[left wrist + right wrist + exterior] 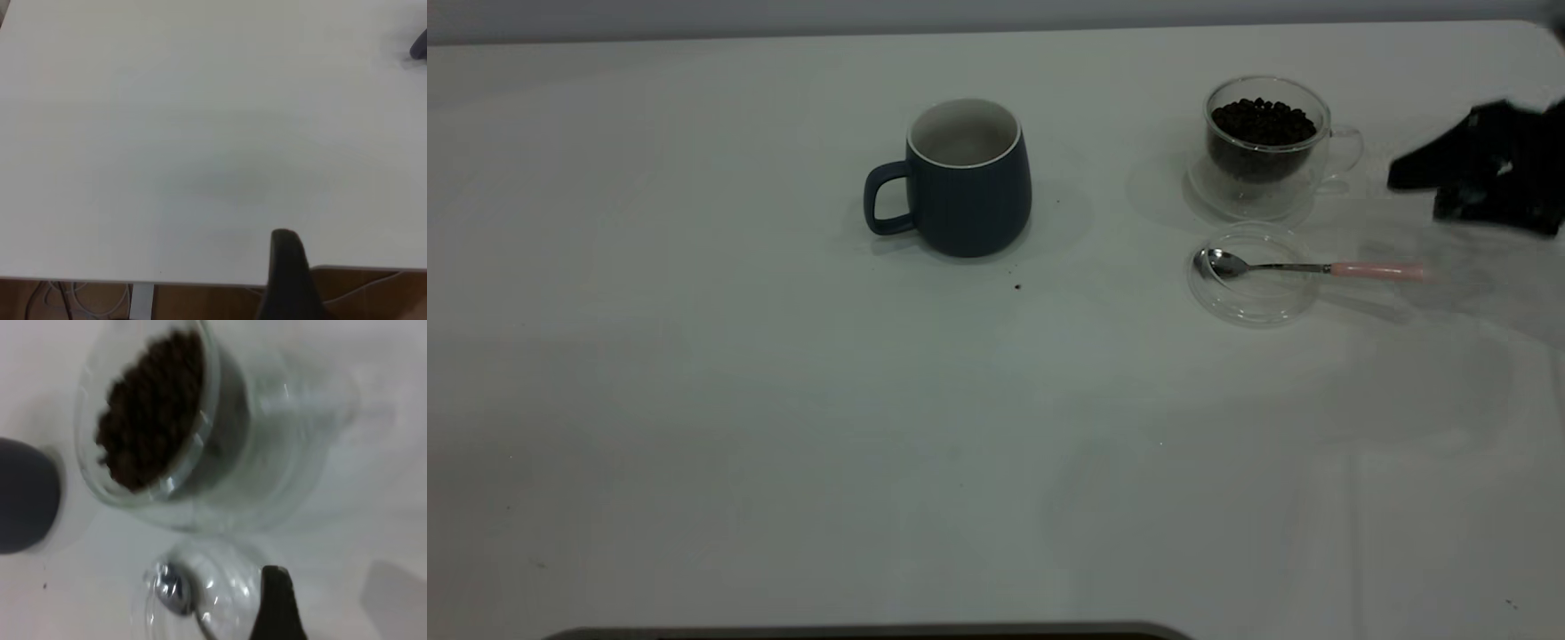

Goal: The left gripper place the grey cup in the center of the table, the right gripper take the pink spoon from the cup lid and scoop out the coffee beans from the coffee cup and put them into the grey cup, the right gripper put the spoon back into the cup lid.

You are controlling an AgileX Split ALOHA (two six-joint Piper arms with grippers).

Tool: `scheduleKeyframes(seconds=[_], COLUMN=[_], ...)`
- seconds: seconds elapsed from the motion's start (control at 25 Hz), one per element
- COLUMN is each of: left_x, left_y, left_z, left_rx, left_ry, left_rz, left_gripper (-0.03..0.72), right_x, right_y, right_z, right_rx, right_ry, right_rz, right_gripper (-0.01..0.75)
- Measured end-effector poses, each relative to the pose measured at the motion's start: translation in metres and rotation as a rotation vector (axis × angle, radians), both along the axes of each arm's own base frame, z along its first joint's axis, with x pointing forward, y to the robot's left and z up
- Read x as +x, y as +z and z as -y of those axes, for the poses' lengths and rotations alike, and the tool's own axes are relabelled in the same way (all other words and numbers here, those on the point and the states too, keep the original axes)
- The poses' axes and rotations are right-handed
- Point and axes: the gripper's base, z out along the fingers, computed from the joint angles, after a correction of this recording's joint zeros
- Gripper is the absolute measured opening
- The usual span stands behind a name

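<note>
The grey cup [967,178] stands upright near the table's middle, handle to the left; its edge shows in the right wrist view [23,497]. The glass coffee cup [1263,142] holds dark coffee beans [157,407]. In front of it lies the clear cup lid [1254,276], with the spoon's bowl [1223,263] resting in it and the pink handle [1376,270] pointing right. My right gripper [1414,191] is open and empty, above the table right of the coffee cup, behind the spoon handle. One of its fingers [277,600] shows over the lid. My left gripper [288,267] is at the table's near edge, toward the left, out of the exterior view.
A loose coffee bean [1017,286] lies in front of the grey cup. The white table [783,427] extends wide to the left and front. Its near edge [200,279] shows in the left wrist view, with cables below.
</note>
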Motion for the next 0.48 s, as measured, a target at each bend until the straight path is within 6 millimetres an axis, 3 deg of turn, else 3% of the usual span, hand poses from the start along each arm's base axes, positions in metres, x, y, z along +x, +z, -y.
scheduleKeyframes(seconds=[0.12,0.24,0.36,0.48], left_x=[0.0,0.0,0.0,0.0], left_y=[0.0,0.0,0.0,0.0], left_z=[0.0,0.0,0.0,0.0], left_rx=[0.0,0.0,0.0,0.0], left_ry=[0.0,0.0,0.0,0.0], left_rz=[0.0,0.0,0.0,0.0], left_gripper=[0.567,0.567,0.567,0.567], right_x=[0.006,0.007,0.001,-0.022], right_y=[0.033,0.08,0.136,0.183], right_z=[0.003,-0.006,-0.028,-0.059], right_rx=[-0.082,-0.145,-0.157,-0.164], right_ry=[-0.067,-0.118,-0.052,0.092], right_rz=[-0.002,-0.005,0.034,0.036], right_gripper=[0.579,0.574,0.573,0.573])
